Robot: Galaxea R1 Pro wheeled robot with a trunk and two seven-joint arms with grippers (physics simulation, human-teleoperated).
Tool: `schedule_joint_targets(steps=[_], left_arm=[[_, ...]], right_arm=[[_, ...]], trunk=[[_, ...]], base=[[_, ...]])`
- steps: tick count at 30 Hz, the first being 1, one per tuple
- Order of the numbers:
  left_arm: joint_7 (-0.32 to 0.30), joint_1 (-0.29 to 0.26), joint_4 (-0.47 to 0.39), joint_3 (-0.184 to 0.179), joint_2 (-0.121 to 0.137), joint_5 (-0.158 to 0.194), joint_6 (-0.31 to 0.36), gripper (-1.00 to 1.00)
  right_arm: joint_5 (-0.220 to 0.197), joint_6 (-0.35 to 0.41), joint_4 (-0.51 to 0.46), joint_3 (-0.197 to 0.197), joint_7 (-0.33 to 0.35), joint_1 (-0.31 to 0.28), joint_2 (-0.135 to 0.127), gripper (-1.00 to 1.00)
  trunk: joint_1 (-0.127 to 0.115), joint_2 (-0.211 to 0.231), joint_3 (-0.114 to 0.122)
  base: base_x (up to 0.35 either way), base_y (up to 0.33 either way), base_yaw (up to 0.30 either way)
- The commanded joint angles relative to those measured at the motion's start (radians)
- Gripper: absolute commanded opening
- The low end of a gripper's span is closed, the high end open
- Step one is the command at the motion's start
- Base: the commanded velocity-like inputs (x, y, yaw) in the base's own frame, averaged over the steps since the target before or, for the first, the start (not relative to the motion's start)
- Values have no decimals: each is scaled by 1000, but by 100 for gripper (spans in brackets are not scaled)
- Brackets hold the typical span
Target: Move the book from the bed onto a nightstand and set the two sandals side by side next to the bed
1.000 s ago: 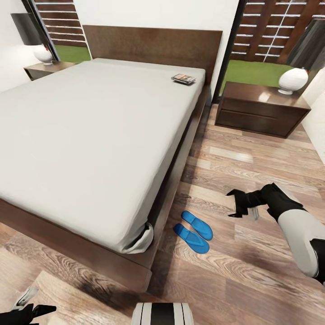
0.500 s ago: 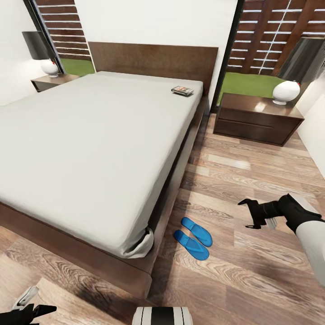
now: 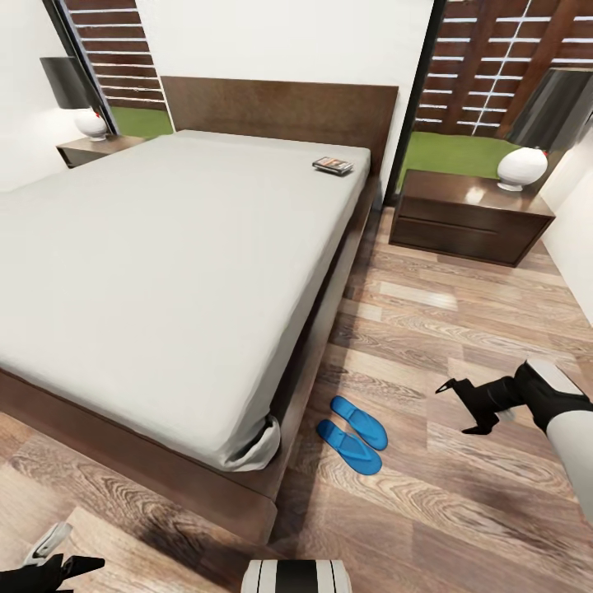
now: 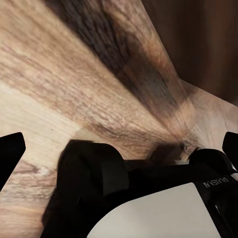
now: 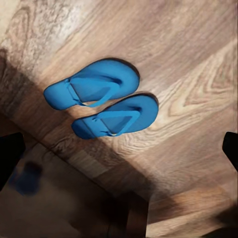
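Observation:
The book (image 3: 333,165) lies on the grey mattress of the bed (image 3: 165,247), near the headboard's right end. One nightstand (image 3: 469,216) stands right of the bed, the other (image 3: 92,149) at the far left. Two blue sandals (image 3: 359,422) (image 3: 349,446) lie side by side on the plank floor by the bed's right front corner; the right wrist view shows the pair (image 5: 91,87) (image 5: 116,118) next to the dark frame. My right gripper (image 3: 455,408) hovers open to their right, holding nothing. My left gripper (image 3: 70,550) is open low at the bottom left.
A white round lamp (image 3: 521,168) sits on the right nightstand, another (image 3: 91,123) on the left one. Tall windows flank the headboard. A white wall (image 3: 576,239) closes the right side. Bare wood floor (image 3: 461,329) runs between bed and wall.
The view pulled back a little between one second and half a second ago. Since then my right gripper has drifted slightly down and right and turned at the wrist. Sandals and book are unmoved.

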Motion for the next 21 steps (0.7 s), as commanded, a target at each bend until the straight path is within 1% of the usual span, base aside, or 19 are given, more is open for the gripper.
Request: schedule_joint_targets(steps=[1, 6, 8, 9, 17, 20, 21], left_arm=[[-6, -1, -1, 8, -1, -10, 9, 100], [-6, -1, -1, 8, -5, -10, 9, 100], [-6, -1, -1, 8, -6, -9, 9, 100], [-6, -1, -1, 8, -6, -9, 9, 100], [-6, -1, -2, 8, -6, -10, 9, 100], [-6, -1, -2, 9, -6, -10, 9, 100], [-7, -1, -2, 9, -6, -10, 9, 100]], right_arm=[[7, 4, -3, -5, -9, 2, 0, 100], [68, 15, -7, -6, 12, 7, -1, 100], [85, 26, -5, -6, 32, 8, -2, 100], [97, 42, -2, -6, 58, 9, -5, 100], [117, 90, 2, -5, 182, 30, -35, 100], [122, 103, 1, -5, 213, 40, -44, 100], [130, 108, 1, -5, 227, 49, -49, 100]], trunk=[[0, 0, -1], [0, 0, -1], [0, 0, -1], [0, 0, -1], [0, 0, -1], [-2, 0, 11], [-2, 1, 15]], base=[[0, 0, 0], [0, 0, 0], [0, 0, 0], [0, 0, 0], [0, 0, 0], [0, 0, 0], [0, 0, 0]])
